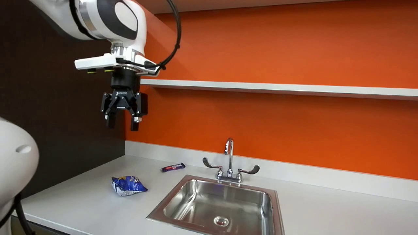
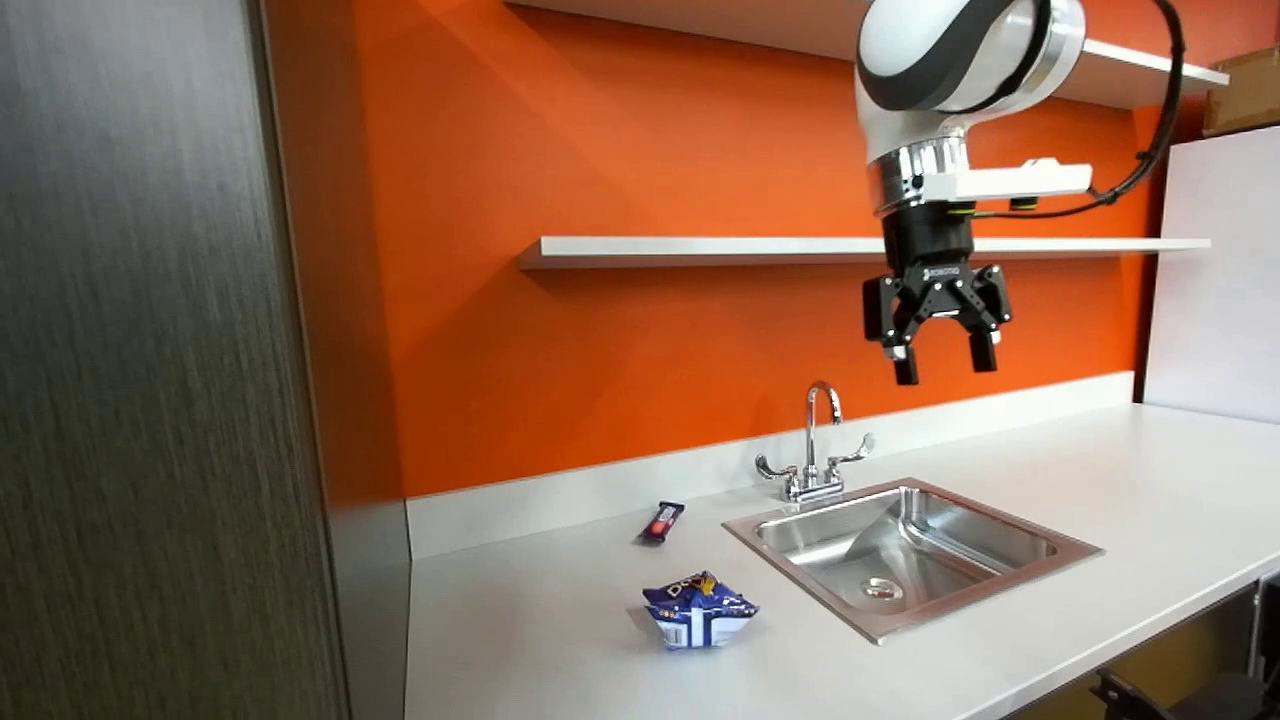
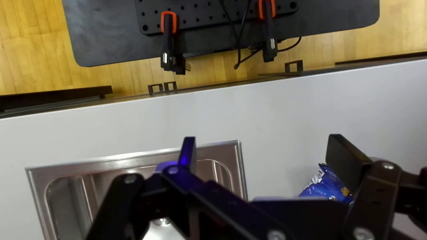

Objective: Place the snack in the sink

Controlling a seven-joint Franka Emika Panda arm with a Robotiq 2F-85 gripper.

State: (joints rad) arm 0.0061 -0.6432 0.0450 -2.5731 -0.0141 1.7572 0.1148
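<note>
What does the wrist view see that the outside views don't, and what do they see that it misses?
Only the wrist view shows the plate with holes and the orange clamp parts.

Only the exterior views, both of them, show the faucet, the purple bar, the shelf and the orange wall.

All share the open gripper, snack, sink and counter. In the wrist view, the gripper hides some of the snack.

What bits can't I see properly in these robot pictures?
Blue packet: wrist view, partly hidden behind the jaws.
Sink: wrist view, jaws cover part, bottom edge cuts it off.
Purple wrapper: in both exterior views, small lettering too blurred to read.
</note>
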